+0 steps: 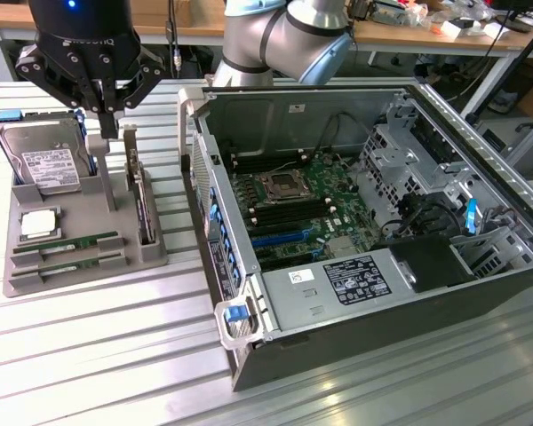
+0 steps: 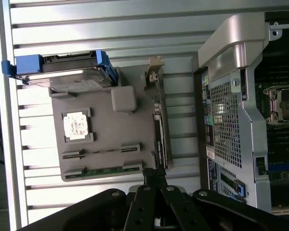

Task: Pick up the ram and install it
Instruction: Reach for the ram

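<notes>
Barely underway. Hovering over tray [image 1: 27,282] with gripper [image 1: 108,117] pinched shut, empty. Yet to lift ram [image 1: 67,241] or seat it in motherboard [image 1: 324,173].

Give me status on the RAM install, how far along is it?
Done: nothing visible. The ram lies in the grey tray, and the motherboard memory slots look empty. In hand: the gripper is shut on nothing, hovering above the tray near the expansion card. Left: both the pickup and the install.
</notes>
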You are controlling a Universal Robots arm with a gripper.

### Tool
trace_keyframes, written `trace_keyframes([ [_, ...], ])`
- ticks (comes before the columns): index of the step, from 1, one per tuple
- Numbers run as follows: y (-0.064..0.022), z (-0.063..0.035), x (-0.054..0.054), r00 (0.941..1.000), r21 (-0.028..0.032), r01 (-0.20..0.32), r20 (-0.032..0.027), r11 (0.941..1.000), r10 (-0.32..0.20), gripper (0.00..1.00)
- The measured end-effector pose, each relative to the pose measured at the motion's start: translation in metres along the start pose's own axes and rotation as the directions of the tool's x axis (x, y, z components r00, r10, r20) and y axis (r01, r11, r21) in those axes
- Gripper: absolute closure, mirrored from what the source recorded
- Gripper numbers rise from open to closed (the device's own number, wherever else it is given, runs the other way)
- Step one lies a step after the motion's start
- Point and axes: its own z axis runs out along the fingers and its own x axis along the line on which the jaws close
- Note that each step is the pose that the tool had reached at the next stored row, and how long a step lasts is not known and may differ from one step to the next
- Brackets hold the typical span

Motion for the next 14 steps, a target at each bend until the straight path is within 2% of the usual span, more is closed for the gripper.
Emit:
trace_keyframes([
  [14,-0.0009,-0.0004,0.012,1.0000,0.0000,0.000,0.0000,1.0000,0.000,0.90],
])
